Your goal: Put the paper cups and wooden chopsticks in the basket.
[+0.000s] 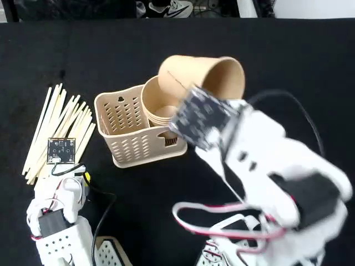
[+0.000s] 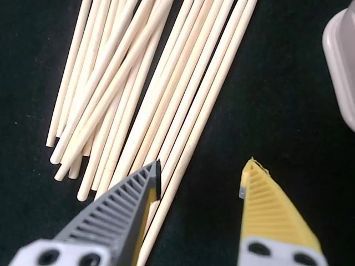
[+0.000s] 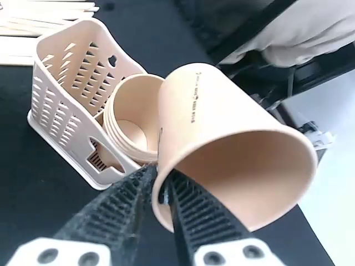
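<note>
Right gripper (image 3: 161, 180) is clamped on the rim of a paper cup (image 3: 233, 144), one finger inside the mouth and one outside. That grip holds the cup tipped on its side, mouth toward the arm, probably so it can be turned upright and nested. Just beyond and below its fingertips sits the basket (image 3: 61, 94), with a stack of cups (image 3: 130, 119) already standing in the end nearest the held cup. The held cup hangs above that stack and has not yet been let go.

Left gripper (image 2: 201, 166) is spread wide and holds nothing. It hovers low over the chopsticks (image 2: 144, 83), which lie loose on the black table (image 1: 277, 55), fanning away from its fingertips. The grey finger sits over the pile's edge, the yellow one over bare cloth beside it.

How many cups make up the stack is hard to tell. The chopsticks' far ends are cut off in the left wrist view, and whether the grey finger touches them is unclear. From above, the right arm hides part of the basket's right end.
</note>
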